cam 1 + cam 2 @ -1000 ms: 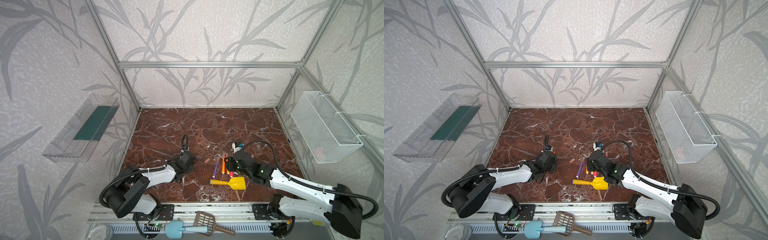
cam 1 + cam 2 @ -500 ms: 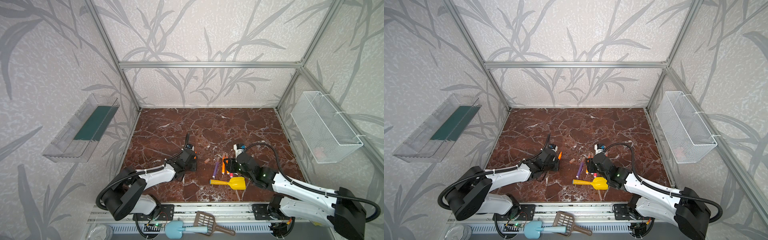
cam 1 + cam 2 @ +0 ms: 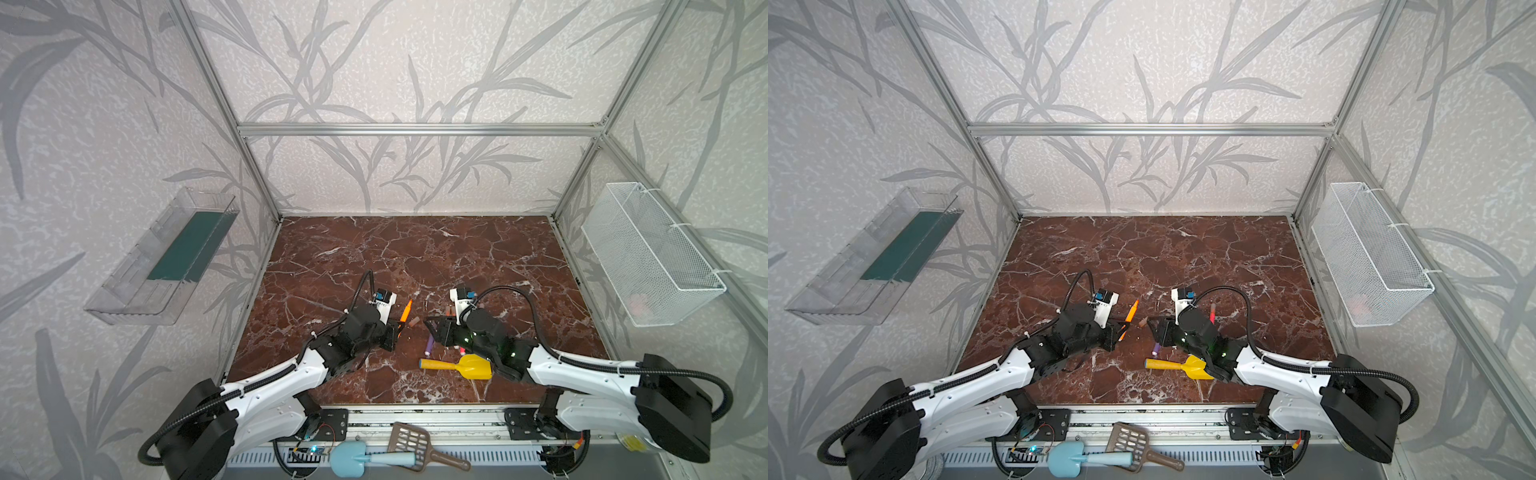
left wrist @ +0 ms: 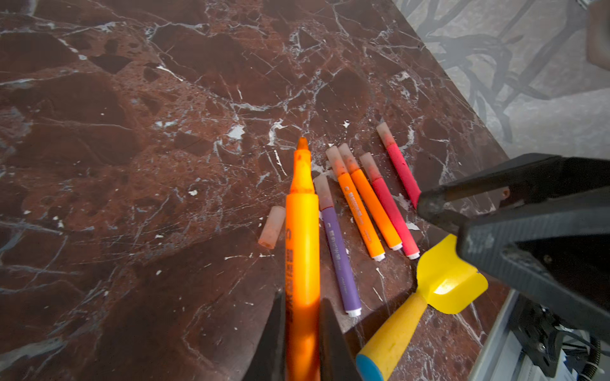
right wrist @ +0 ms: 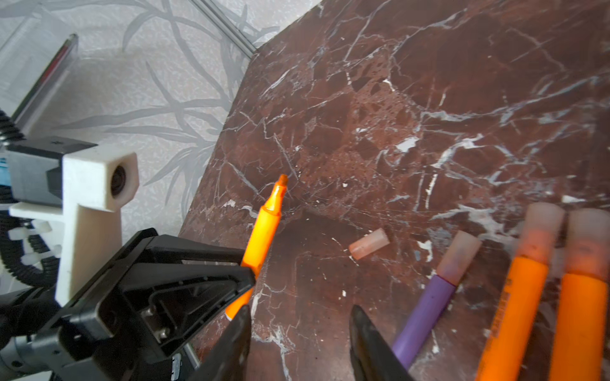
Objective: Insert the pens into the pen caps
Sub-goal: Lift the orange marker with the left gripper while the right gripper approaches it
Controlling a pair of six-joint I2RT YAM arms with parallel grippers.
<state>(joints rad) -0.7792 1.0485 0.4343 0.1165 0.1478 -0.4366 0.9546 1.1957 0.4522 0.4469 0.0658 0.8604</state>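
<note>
Left hand (image 4: 302, 300) has raised the uncapped orange marker pen (image 4: 302, 231), grasping it; right hand (image 5: 300, 310), released and empty, has swung toward the last loose stubby translucent pinkish cap (image 5: 369, 244).

A yellow plastic toy shovel (image 3: 457, 366) lies flat on the reddish-brown marble tabletop (image 3: 415, 249). A clear plastic tray (image 3: 124, 291) and a white wire-mesh basket (image 3: 648, 257) hang on opposite walls.

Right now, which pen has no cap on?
The orange pen in the left gripper: its tip is bare. The other five pens, on the table, wear caps.
</note>
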